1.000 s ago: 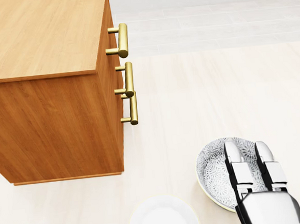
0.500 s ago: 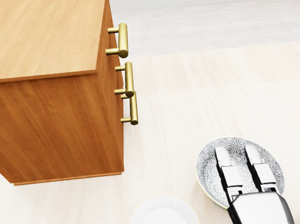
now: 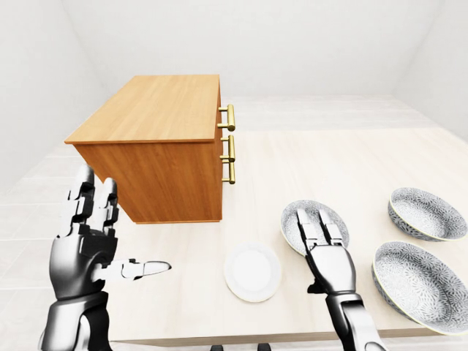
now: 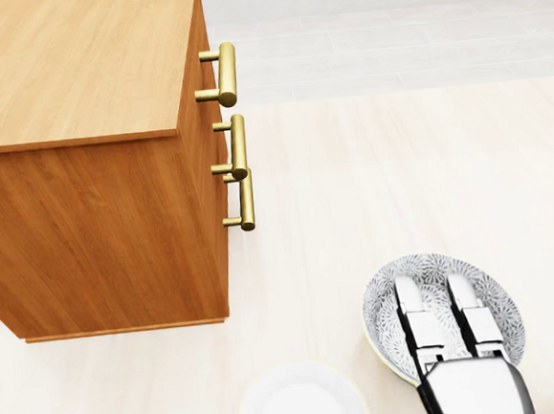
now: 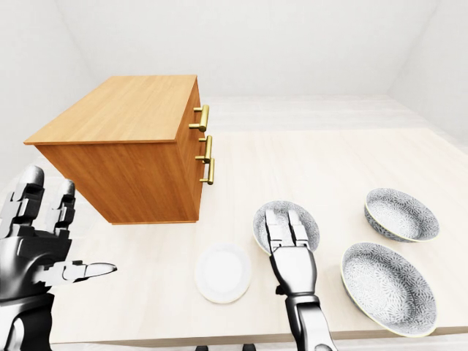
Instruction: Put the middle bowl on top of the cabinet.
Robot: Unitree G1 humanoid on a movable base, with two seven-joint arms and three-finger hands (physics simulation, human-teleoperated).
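At the left edge of the left-eye view the left hand (image 3: 84,247) is raised with its palm toward the cabinet, its fingers upright and spread wide and its thumb pointing to three o'clock; it holds nothing. At about one o'clock from it stands the wooden cabinet (image 3: 157,150), resting on the pale table (image 3: 344,157), with its flat top toward the camera. Three brass handles (image 3: 229,143) stick out of the cabinet's right face, one above another. Past the cabinet's lower right corner, at about five o'clock from it, a small white plate (image 3: 252,273) lies flat on the table, apart from everything else. At two o'clock from the plate sits the grey patterned bowl (image 3: 291,223), upright on the table and well apart from the cabinet, which lies at ten o'clock from it. The right hand (image 3: 330,262) comes in from six o'clock and lies over this bowl, its fingers (image 3: 304,228) straight, close together and stretched flat across the bowl's inside, gripping nothing; whether they touch the bowl cannot be told. Two further patterned bowls rest on the table to the right: a far bowl (image 3: 426,213) at three o'clock from the first, and a larger-looking near bowl (image 3: 420,276) at four o'clock.
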